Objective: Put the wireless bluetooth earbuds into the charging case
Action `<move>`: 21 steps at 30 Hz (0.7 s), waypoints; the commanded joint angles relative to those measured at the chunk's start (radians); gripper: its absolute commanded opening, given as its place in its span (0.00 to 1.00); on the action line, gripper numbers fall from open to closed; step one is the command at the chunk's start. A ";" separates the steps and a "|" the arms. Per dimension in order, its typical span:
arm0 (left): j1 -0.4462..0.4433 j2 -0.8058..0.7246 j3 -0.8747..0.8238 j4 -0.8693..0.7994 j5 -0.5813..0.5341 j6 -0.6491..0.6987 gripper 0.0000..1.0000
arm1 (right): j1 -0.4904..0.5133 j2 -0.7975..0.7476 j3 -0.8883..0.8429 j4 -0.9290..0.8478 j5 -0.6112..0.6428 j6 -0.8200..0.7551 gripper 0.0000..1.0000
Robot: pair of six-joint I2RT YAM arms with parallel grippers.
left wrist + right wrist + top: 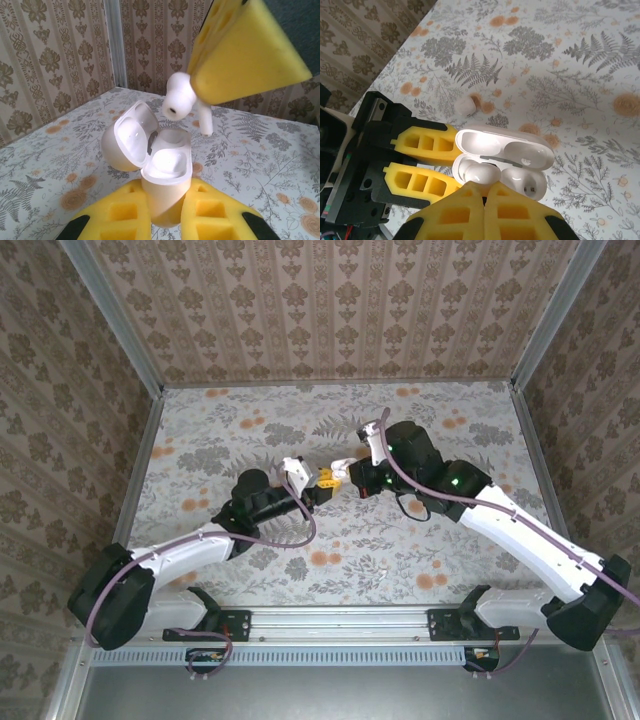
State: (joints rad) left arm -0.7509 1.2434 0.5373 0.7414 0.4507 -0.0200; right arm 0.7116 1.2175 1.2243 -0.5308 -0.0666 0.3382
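One earbud (pixel 182 97), stem down, pinched by right gripper (pixel 484 195), 12 o'clock of open case (pixel 167 170) clamped in left gripper (pixel 165 202).

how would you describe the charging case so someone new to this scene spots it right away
At the middle of the floral table, where the two arms meet, look between the left arm's yellow fingers. The charging case is the glossy white rounded box with its hinged lid open, far bigger than the stemmed earbud above it.
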 commanded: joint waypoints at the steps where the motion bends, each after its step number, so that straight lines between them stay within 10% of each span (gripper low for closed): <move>1: 0.006 0.010 0.025 0.074 0.044 -0.048 0.00 | 0.001 -0.033 -0.017 0.056 0.041 -0.046 0.03; 21: 0.022 0.016 0.019 0.148 0.121 -0.137 0.00 | -0.007 -0.077 -0.082 0.124 0.039 -0.156 0.03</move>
State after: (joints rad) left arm -0.7376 1.2640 0.5381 0.8253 0.5358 -0.1215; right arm 0.7113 1.1751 1.1625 -0.4484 -0.0364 0.2241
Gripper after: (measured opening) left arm 0.129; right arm 0.048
